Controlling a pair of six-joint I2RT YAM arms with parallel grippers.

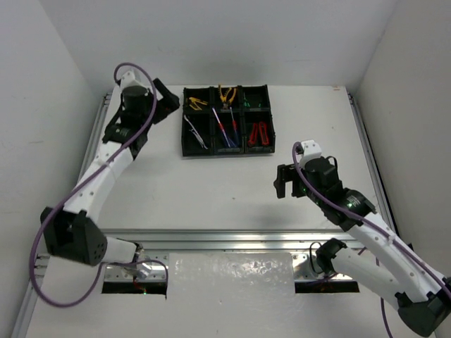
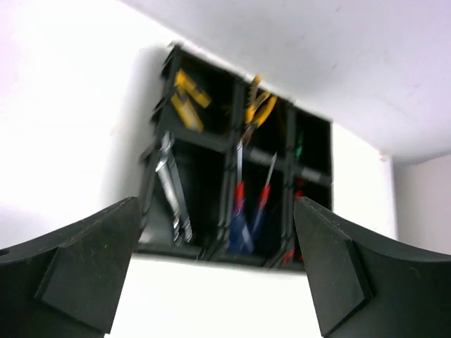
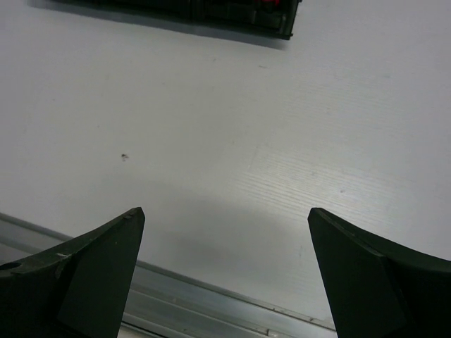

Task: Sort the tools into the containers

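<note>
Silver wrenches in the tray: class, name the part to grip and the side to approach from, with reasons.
Mid-shaft, from straight above, I'd judge: the silver wrenches lie slantwise in the near-left compartment of the tray, whose walls block any sideways approach. Grip across the slim shafts, not along them.

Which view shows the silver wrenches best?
Left wrist: the silver metal wrenches sit large, if slightly blurred. Top external shows them tiny; right wrist catches only the black plastic tray's edge.

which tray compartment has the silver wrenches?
The near-left compartment: silver wrenches lie in it; its right neighbour holds screwdrivers.
</note>
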